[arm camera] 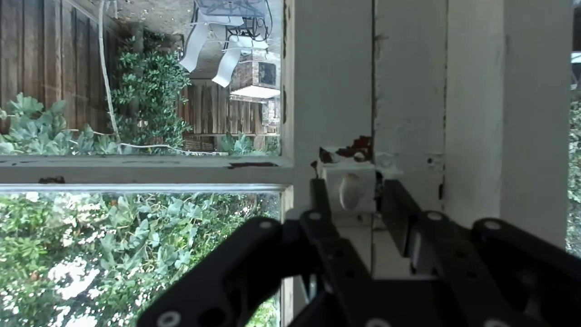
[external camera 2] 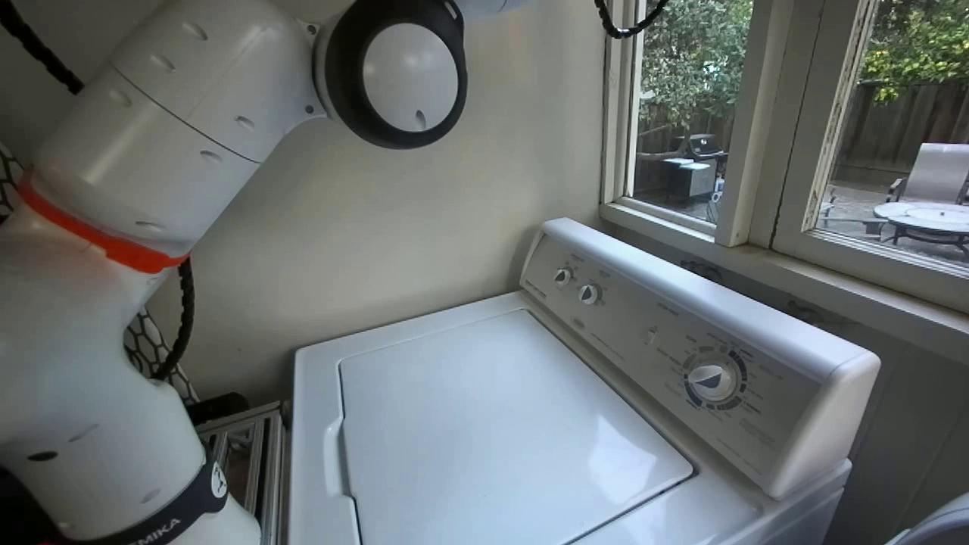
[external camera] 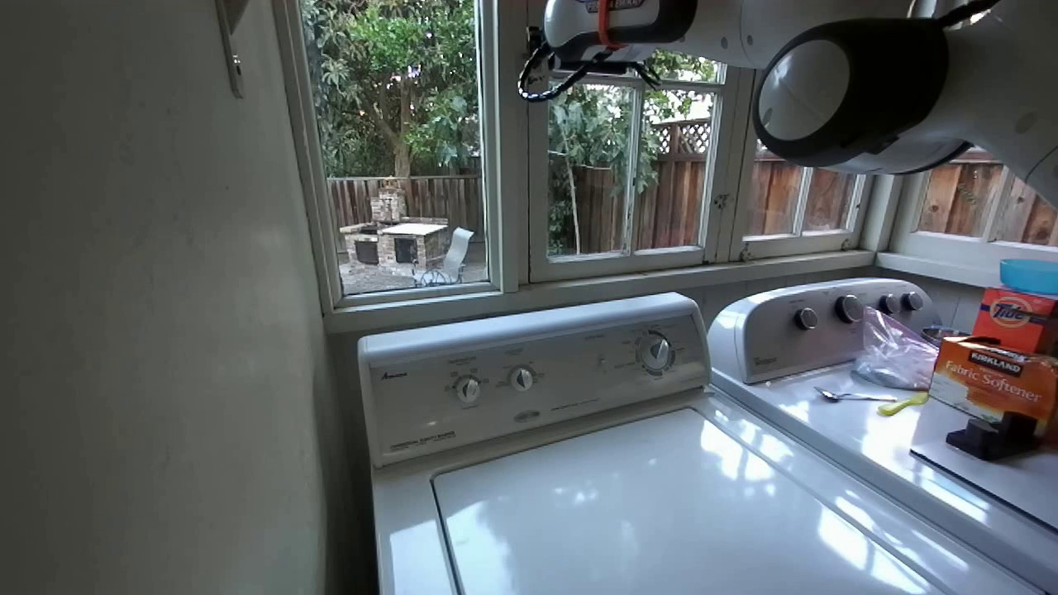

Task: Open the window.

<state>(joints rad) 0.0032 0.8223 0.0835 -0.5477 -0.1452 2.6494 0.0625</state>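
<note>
The window (external camera: 636, 169) is a white-framed sash with thin white bars, behind my arm in an exterior view, its top hidden. It sits flush in its frame. Its lower corner (external camera 2: 802, 136) shows at the right of an exterior view. In the wrist view, which stands upside down, its white stile (arm camera: 333, 81) meets the frame at a thin seam. A white latch with a rounded knob (arm camera: 349, 188) sits at that seam, amid chipped paint. My gripper (arm camera: 355, 186) is open, one finger on each side of the latch. I cannot tell whether they touch it. The fingers are not clearly visible in the exterior views.
A white washer (external camera: 661, 496) and its control panel (external camera: 537, 380) stand below the window. A second machine (external camera: 826, 330) holds a fabric softener box (external camera: 992, 380) and a plastic bag (external camera: 897, 355). A plain pane (external camera: 401, 149) and a wall (external camera: 165, 330) are beside the window.
</note>
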